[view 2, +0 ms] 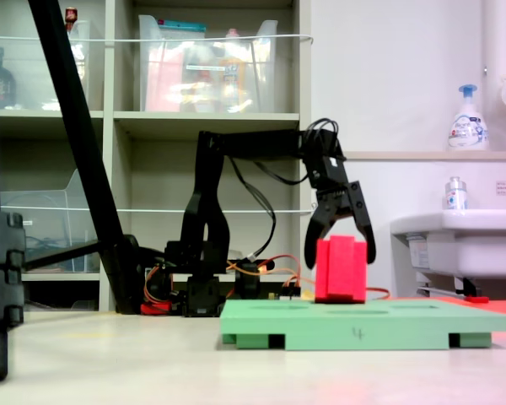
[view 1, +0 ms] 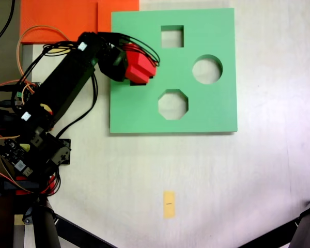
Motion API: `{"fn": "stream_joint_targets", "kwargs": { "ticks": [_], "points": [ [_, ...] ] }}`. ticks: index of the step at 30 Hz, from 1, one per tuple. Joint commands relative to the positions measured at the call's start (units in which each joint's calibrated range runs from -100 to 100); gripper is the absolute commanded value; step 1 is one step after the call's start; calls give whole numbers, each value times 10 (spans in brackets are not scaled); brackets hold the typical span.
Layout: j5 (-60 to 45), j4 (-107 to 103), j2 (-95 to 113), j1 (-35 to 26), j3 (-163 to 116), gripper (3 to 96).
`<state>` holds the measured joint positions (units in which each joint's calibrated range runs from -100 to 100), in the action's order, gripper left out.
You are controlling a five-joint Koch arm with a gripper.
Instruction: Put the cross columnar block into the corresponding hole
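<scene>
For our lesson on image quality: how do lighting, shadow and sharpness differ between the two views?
First exterior view: even overhead light, a thin shadow under the green board, the red block glowing oversaturated. Second exterior view: low angle, bright back wall, the gripper near-silhouetted, block edges soft.

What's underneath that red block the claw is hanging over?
The red block stands on the green board, with the claw open around its top. The block and claw cover most of that patch of board in the first exterior view, but a dark edge of the cutout shows just below the block.
</scene>
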<state>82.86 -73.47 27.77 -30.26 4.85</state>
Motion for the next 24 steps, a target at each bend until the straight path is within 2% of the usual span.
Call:
{"fn": "stream_joint_targets", "kwargs": {
  "ticks": [1,24],
  "points": [
    [4,-9,38,-3,8,340],
    [4,-24,90,3,1,339]
  ]
}}
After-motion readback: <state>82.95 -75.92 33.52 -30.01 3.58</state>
